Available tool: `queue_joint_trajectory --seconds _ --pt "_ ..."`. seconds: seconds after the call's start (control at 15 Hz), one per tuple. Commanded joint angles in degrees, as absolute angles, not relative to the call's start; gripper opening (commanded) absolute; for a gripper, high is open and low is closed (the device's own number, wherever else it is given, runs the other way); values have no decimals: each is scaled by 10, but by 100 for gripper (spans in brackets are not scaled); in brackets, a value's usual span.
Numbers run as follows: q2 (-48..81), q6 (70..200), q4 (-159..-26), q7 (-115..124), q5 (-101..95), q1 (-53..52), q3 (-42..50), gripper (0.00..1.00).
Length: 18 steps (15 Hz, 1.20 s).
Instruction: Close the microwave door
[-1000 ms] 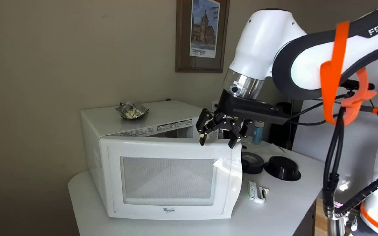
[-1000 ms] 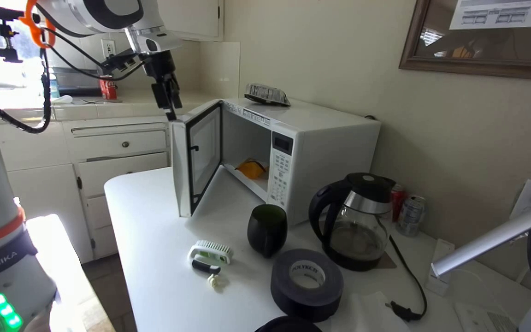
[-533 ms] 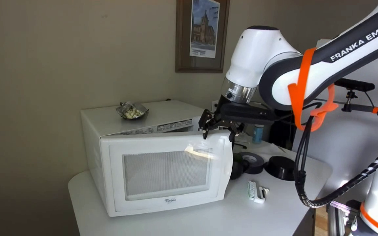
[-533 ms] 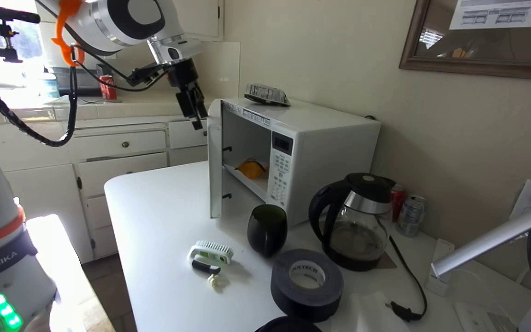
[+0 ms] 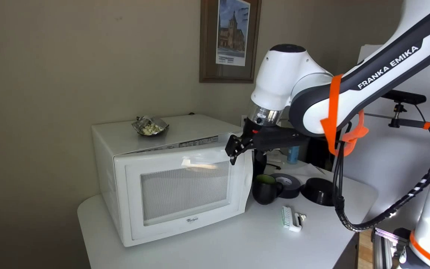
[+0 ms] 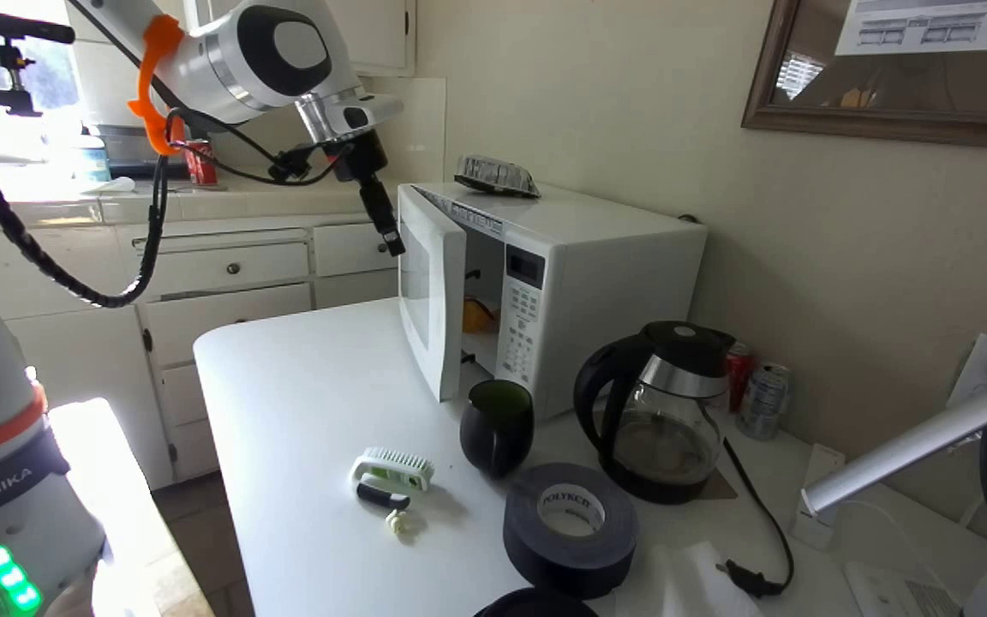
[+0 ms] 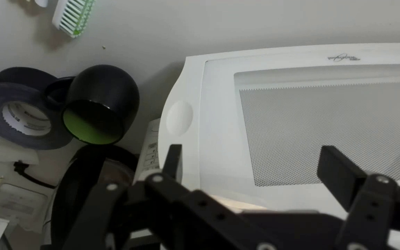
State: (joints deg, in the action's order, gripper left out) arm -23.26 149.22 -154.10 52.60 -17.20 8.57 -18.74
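Note:
The white microwave (image 5: 200,123) stands on the table and also shows in an exterior view (image 6: 631,257). Its door (image 5: 185,231) is partly open; a gap shows between its free edge and the control panel, and an orange thing (image 6: 476,317) lies inside. The door (image 6: 446,317) hides part of the cavity. My black gripper (image 5: 233,158) is at the outer face of the door, near its top free corner; it also shows in an exterior view (image 6: 394,244). In the wrist view the fingers (image 7: 250,159) are wide apart with nothing between them, over the door front (image 7: 217,121). Contact cannot be told.
A black mug (image 6: 498,433) stands close to the door's free edge. A glass kettle (image 6: 665,428), a tape roll (image 6: 605,548) and a brush (image 6: 391,467) are on the table. A foil bag of popcorn (image 5: 149,127) sits on the microwave.
The door has swung inward toward the microwave body, narrowing the gap. My gripper has moved with it, lower and toward the microwave, and has turned.

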Motion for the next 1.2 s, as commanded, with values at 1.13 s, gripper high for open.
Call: queue_joint_trajectory --seconds 1.13 --pt "-156 1642 -1510 555 -369 201 -203 100"
